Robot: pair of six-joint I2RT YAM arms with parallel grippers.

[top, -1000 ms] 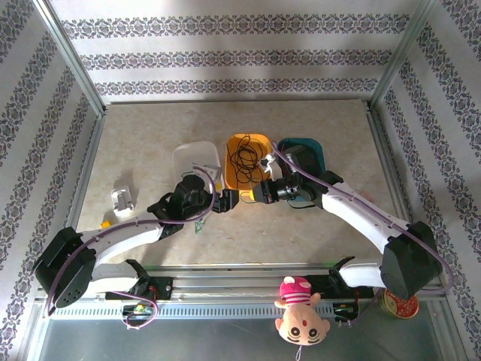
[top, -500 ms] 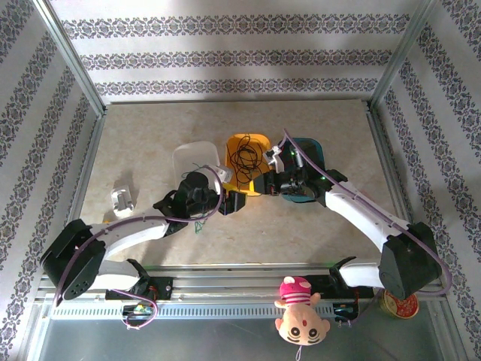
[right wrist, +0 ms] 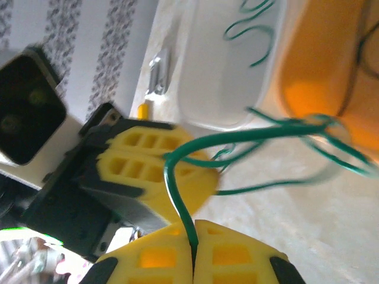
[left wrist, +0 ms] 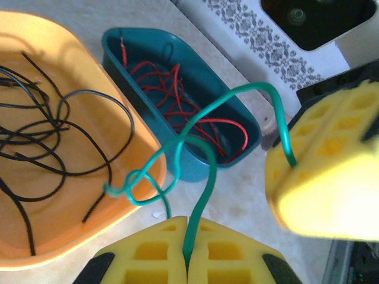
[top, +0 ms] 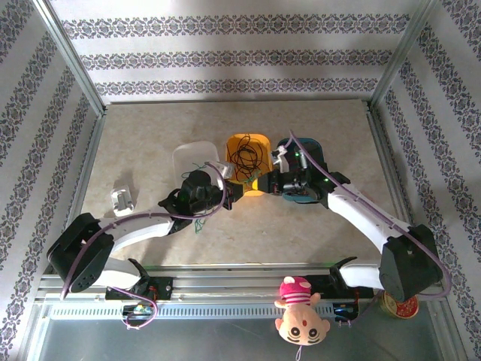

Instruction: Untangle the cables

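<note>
Green cable (left wrist: 205, 198), light and limp.
It is clenched by left tool (left wrist: 187, 239) and right tool (right wrist: 194, 236); a hold beside the knot (left wrist: 135, 180) is judged best.

Overhead; wrist close-ups sharing green cable (left wrist: 190, 239) (right wrist: 237, 136)

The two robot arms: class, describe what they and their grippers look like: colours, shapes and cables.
The left arm and right arm have white link shells, bulky black joint housings and a thick purple cable each. The left gripper and right gripper have yellow fingers moulded with square grid pockets, on black mounts.
</note>
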